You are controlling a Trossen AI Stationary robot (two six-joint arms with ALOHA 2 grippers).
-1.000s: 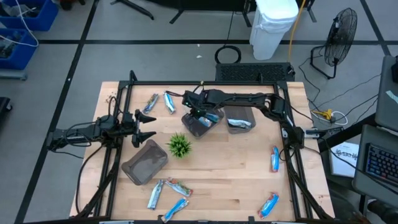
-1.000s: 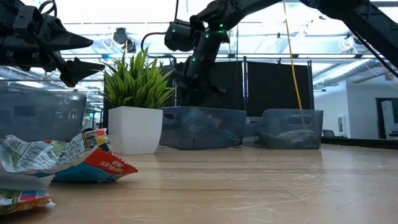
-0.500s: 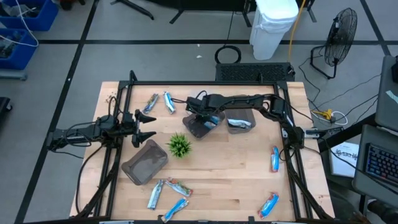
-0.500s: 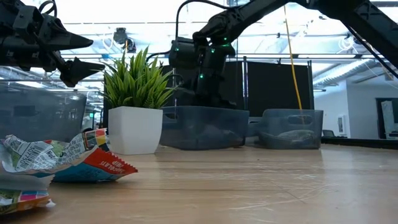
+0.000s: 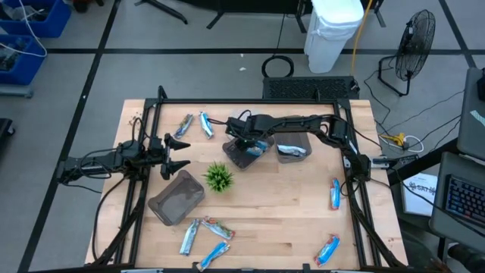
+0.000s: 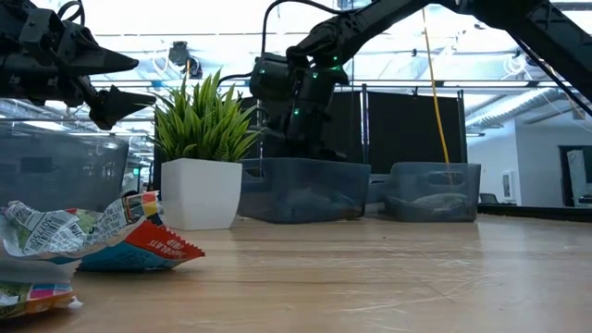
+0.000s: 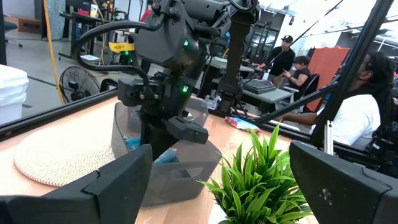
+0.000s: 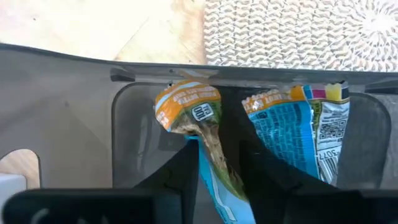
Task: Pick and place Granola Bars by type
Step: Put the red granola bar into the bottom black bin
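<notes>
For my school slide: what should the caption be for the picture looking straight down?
Right pincer lowers a snack bar into a grey tray while the left arm waits.

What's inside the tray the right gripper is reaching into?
In the tray, the right gripper has its fingers either side of one of two granola bars: an orange-topped bar, with a blue bar to the right of it. The dark fingers cover the bars' lower ends and the tray floor, so more bars could lie hidden.

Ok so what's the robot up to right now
It is sorting granola bars into grey trays. The right gripper is down inside the back tray with a bar between its fingers, jaws just parting. The left gripper waits open near the front tray. More bars lie loose on the table.
</notes>
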